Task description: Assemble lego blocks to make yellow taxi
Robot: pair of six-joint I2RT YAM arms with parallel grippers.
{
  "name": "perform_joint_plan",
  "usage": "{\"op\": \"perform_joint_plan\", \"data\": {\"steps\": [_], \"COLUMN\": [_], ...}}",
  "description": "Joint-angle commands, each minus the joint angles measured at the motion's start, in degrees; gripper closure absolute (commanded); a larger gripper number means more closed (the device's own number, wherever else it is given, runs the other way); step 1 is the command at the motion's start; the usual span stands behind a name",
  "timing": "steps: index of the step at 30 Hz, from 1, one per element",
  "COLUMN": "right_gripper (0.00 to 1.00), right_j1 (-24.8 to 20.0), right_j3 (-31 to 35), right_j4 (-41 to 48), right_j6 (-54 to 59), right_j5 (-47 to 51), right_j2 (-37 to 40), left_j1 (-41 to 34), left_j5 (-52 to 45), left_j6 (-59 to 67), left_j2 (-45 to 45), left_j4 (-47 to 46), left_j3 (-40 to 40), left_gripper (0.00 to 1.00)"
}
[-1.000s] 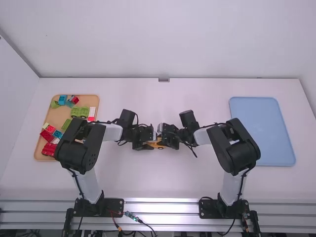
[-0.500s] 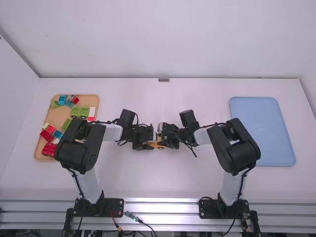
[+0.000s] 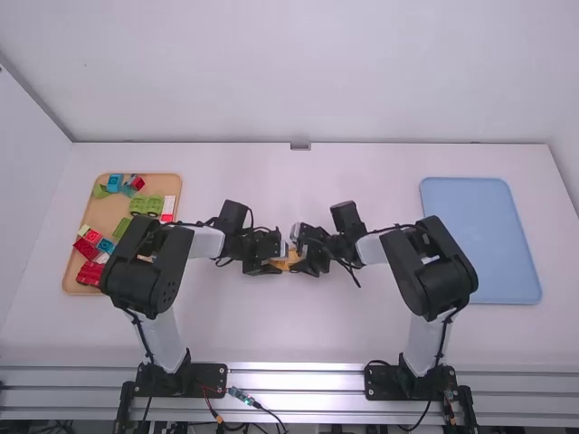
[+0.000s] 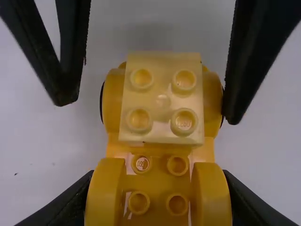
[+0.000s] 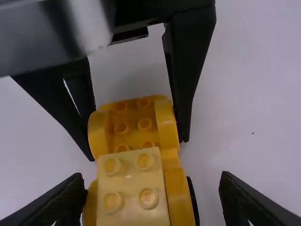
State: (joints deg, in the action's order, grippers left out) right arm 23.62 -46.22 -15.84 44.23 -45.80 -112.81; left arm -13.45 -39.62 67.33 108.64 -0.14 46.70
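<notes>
- We see the L gripper [image 3: 271, 267] mid-tbl, closed on the yellow plastic toy-car base w/ round wheel arches [image 4: 158, 205], one finger against each side of one end.
- The R gripper [image 3: 306, 266] has its fingers spread around the base's other end: in the R wrist view, one stands well apart from it, the other close beside; we can't tell if that one touches.
- The pale yellow square block w/ four studs [image 4: 162, 101] sits atop the base, at the R gripper's end; bare studs show btwn the arches at the L gripper's end.
- On the white tbl [image 3: 298, 334], L side, we note the tan tray [image 3: 109, 213] w/ green blocks [image 3: 147, 204], red blocks [image 3: 90, 273] & blue blocks [image 3: 115, 182].
- R side: the flat light-blue tray [image 3: 479, 235], partly behind the R arm.
</notes>
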Motion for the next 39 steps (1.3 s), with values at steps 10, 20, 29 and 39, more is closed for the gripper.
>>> {"op": "perform_joint_plan", "data": {"steps": [10,20,29,39], "right_gripper": [0.24,0.33,1.0,1.0], "right_j1": [-3.04,-7.65,-8.61,-4.02], "right_j3": [0.85,3.26,3.06,3.08], "right_j4": [3.52,4.28,3.34,-0.46], "right_j6": [1.03,5.38,5.29,1.55], "right_j5": [0.42,-7.54,-12.31,-9.42], "right_j2": [3.25,7.07,7.62,7.62], "left_j1": [-0.04,-0.04,-0.04,-0.04], "left_j5": [3.22,3.2,3.2,3.2], "left_j6": [1.36,1.31,1.09,1.09], "left_j2": [1.79,1.79,1.79,1.79], "left_j4": [-0.65,-0.67,-0.56,-0.5], "left_j3": [-1.42,-1.42,-1.42,-1.42], "left_gripper": [0.98,0.98,0.98,0.98]}}
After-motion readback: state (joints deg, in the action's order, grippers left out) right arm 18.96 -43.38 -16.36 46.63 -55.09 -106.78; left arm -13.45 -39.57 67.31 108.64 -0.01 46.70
